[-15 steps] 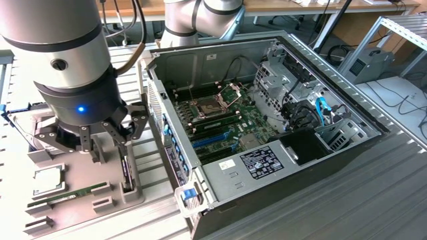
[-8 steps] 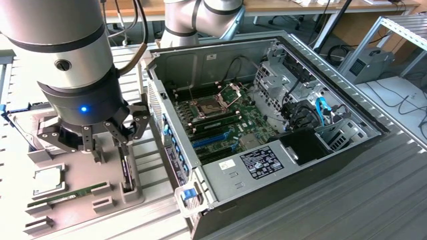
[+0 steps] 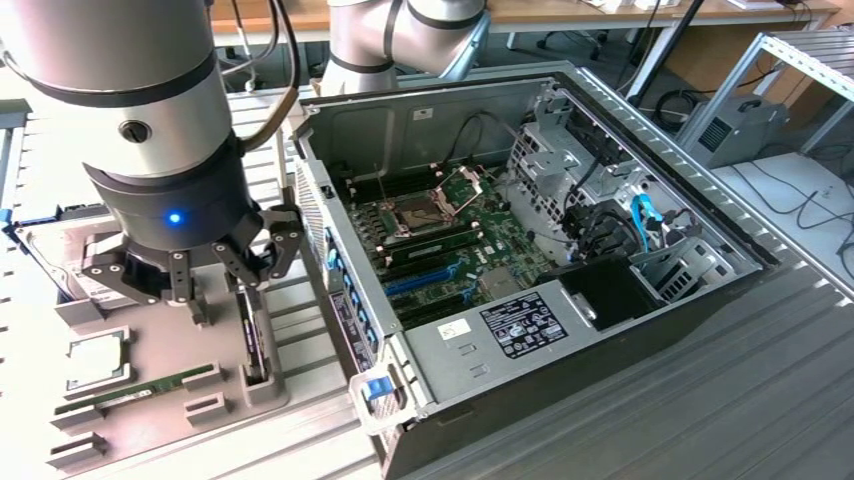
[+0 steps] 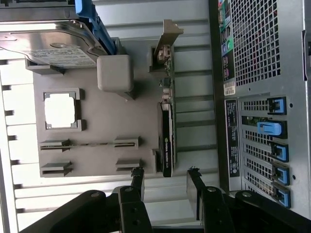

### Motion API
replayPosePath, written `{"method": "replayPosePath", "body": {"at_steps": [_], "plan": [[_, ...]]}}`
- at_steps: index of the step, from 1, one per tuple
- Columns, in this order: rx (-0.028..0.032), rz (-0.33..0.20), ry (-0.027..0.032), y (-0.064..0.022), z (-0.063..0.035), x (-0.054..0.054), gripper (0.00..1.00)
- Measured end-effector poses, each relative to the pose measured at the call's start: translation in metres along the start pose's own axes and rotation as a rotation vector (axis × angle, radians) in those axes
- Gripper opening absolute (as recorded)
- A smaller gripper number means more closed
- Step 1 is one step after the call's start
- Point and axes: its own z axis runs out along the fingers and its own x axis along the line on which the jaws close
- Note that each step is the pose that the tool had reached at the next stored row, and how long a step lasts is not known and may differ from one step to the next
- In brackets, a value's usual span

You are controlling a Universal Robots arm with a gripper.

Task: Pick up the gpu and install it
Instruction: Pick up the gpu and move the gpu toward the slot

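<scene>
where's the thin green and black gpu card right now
At the exterior view's left, the gpu stands on edge in the grey parts holder, below the open black gripper, just beside the open computer case.

gpu (image 4: 166,141): thin flat card, green circuit board with a black cooler on one face and a silver metal end bracket (image 4: 167,34). It stands upright on its long edge in a slot of the grey moulded holder (image 4: 97,121), on the side nearest the open computer case (image 4: 257,48). Not yet installed.
</scene>
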Motion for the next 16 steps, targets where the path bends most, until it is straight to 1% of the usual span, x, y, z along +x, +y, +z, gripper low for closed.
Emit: {"method": "replayPosePath", "body": {"at_steps": [16], "plan": [[0.0129, 0.0, -0.0009, 0.0048, 0.0045, -0.0037, 0.48]]}}
